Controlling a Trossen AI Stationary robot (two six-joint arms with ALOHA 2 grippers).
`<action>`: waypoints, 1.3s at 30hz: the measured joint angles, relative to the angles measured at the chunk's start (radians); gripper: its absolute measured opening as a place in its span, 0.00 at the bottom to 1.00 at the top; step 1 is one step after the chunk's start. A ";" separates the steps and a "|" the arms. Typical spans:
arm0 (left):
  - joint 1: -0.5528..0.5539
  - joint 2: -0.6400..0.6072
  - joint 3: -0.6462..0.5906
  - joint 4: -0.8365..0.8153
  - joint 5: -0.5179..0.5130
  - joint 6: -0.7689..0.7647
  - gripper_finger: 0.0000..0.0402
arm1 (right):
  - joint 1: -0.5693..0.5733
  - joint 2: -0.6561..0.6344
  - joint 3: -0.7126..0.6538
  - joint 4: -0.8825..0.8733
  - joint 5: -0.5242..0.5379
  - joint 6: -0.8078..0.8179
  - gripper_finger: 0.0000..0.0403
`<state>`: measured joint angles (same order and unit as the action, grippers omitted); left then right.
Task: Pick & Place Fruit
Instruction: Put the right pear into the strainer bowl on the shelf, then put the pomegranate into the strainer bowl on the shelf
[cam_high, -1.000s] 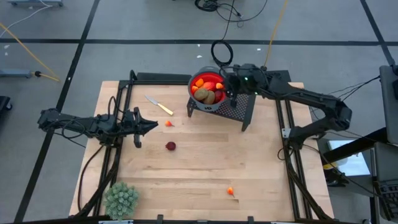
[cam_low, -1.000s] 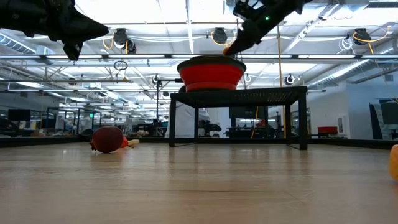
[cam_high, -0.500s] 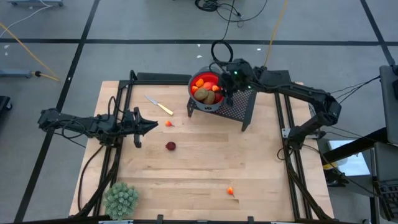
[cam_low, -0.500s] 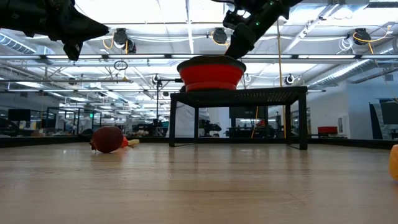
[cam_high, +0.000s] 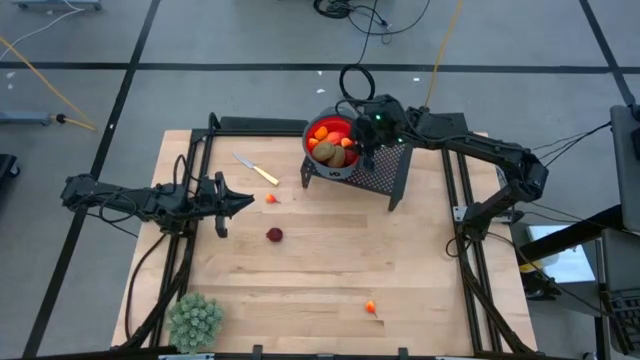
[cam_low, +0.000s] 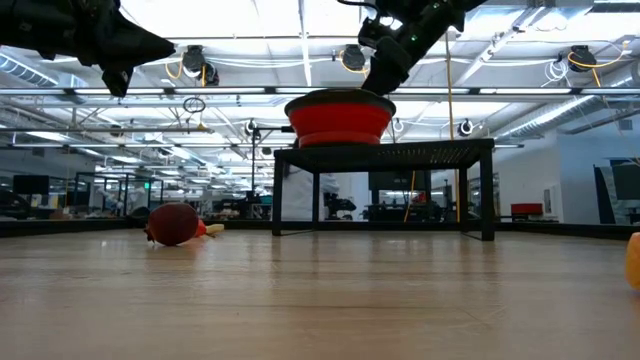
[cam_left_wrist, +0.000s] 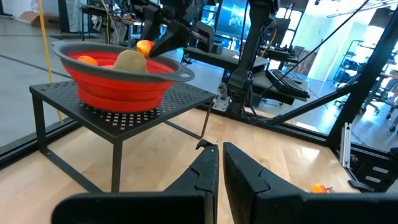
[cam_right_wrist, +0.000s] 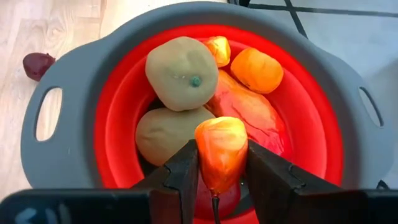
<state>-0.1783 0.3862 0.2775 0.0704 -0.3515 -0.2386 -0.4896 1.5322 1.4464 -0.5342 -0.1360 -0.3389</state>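
A red bowl with a grey rim (cam_high: 322, 128) (cam_right_wrist: 68, 143) stands on a black mesh stand (cam_high: 385, 172). In it lie two brown kiwi-like fruits (cam_right_wrist: 180, 71) (cam_right_wrist: 169, 134), a longer red-orange fruit (cam_right_wrist: 252, 118) and orange pieces (cam_right_wrist: 257, 70). My right gripper (cam_high: 363, 141) (cam_right_wrist: 219, 174) hovers over the bowl, shut on an orange fruit piece (cam_right_wrist: 221, 149). A dark red fruit (cam_high: 274, 235) (cam_low: 175, 223) and two tiny orange pieces (cam_high: 271, 199) (cam_high: 371, 307) lie on the table. My left gripper (cam_high: 245, 203) (cam_left_wrist: 220, 163) is shut and waits above the table's left part. My right gripper pinches the orange fruit piece (cam_right_wrist: 221, 165) between its two fingers, one on each side of its lower half. The fingers come slanting down from the table's right side. The piece is lifted clear, just above the fruits in the bowl (cam_left_wrist: 144, 46).
A small knife with a yellow handle (cam_high: 258, 169) lies left of the stand. A pale green spiky plant ball (cam_high: 195, 320) sits at the near left corner. Black rails (cam_high: 190, 170) run along the table's left and right sides. Bare wood (cam_high: 330, 265) spreads across the near middle.
My right gripper, with the orange piece, has moved toward the table's left over the bowl, sinking slightly. It has kept still for the last half second.
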 joint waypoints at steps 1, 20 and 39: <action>0.000 0.000 0.000 0.000 0.000 0.000 0.05 | 0.000 0.000 0.000 -0.002 0.000 0.007 0.27; 0.000 0.000 0.000 0.000 0.000 -0.001 0.05 | 0.003 0.000 0.000 -0.040 -0.077 0.023 0.27; 0.000 0.000 0.000 0.000 0.000 -0.001 0.05 | 0.005 -0.003 -0.002 -0.015 -0.074 0.048 0.39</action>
<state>-0.1780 0.3860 0.2775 0.0704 -0.3515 -0.2398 -0.4845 1.5294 1.4445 -0.5493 -0.2100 -0.2906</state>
